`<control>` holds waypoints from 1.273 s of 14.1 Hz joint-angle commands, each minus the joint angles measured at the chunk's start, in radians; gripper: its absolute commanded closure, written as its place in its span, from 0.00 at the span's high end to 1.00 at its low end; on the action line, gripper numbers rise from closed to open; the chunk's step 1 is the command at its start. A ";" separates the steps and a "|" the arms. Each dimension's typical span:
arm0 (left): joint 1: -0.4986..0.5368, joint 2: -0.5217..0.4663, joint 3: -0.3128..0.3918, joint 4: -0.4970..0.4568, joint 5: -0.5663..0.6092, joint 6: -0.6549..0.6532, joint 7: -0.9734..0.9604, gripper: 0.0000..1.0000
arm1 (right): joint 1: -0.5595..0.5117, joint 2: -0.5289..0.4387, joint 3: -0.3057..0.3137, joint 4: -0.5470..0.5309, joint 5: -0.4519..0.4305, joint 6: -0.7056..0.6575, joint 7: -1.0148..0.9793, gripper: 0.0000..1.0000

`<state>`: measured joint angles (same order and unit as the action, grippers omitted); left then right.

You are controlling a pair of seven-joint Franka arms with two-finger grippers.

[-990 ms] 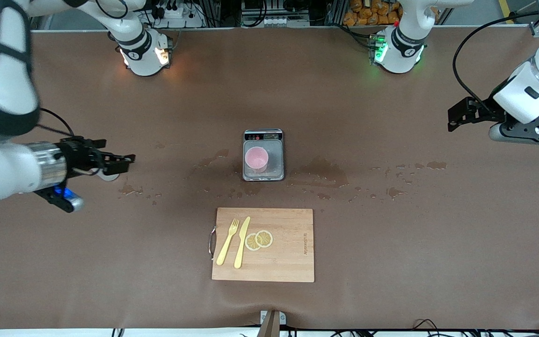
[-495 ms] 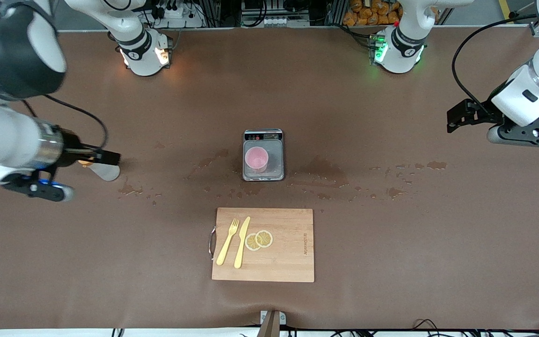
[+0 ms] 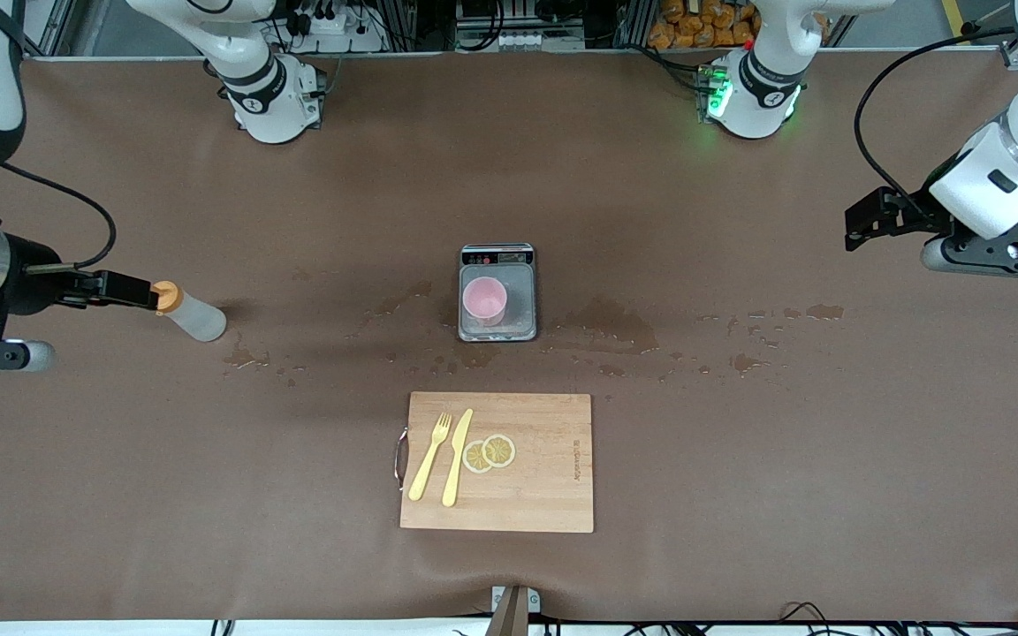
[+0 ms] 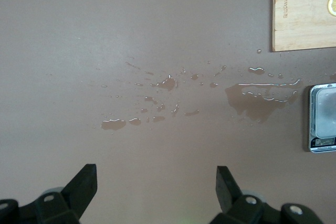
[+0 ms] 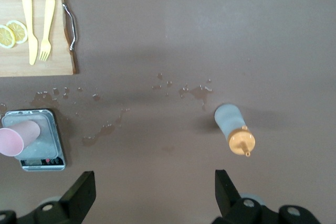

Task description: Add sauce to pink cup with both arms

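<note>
Right gripper [image 5: 152, 195]: fingers spread wide, empty — at the front view's left edge, just beside the sauce's orange cap.
Left gripper [image 4: 156, 187]: fingers apart, nothing between them — waiting at the right edge, over bare table [image 3: 739, 459] and spilled droplets [image 4: 157, 103].
Sauce [image 3: 191, 315]: standing on the table, mid-left of frame.
Pink cup [image 3: 484, 299]: on the scale [image 3: 518, 300], frame centre.
Cutting board [image 3: 544, 495]: lower centre, carrying fork [image 3: 430, 456], knife [image 3: 457, 457] and lemon slices [image 3: 490, 453].

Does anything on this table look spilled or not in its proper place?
Yes. Wet spill marks spread over the table beside the scale, toward both arms' ends. The pink cup on the scale and the sauce bottle stand upright.
</note>
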<state>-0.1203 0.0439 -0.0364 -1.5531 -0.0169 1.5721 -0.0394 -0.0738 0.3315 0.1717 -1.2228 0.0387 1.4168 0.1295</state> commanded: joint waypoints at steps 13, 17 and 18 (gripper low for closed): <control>-0.007 0.001 -0.005 0.007 0.029 -0.007 0.001 1.00 | -0.004 -0.298 0.005 -0.365 0.004 0.225 -0.037 1.00; -0.007 0.001 -0.005 0.007 0.025 -0.007 0.001 1.00 | -0.017 -0.292 0.002 -0.317 0.003 0.223 -0.036 1.00; -0.005 0.001 -0.005 0.007 0.023 -0.007 0.001 1.00 | -0.009 -0.292 0.002 -0.314 0.003 0.222 -0.033 1.00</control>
<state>-0.1241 0.0439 -0.0378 -1.5532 -0.0132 1.5721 -0.0394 -0.0749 0.0257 0.1651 -1.5694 0.0418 1.6574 0.1066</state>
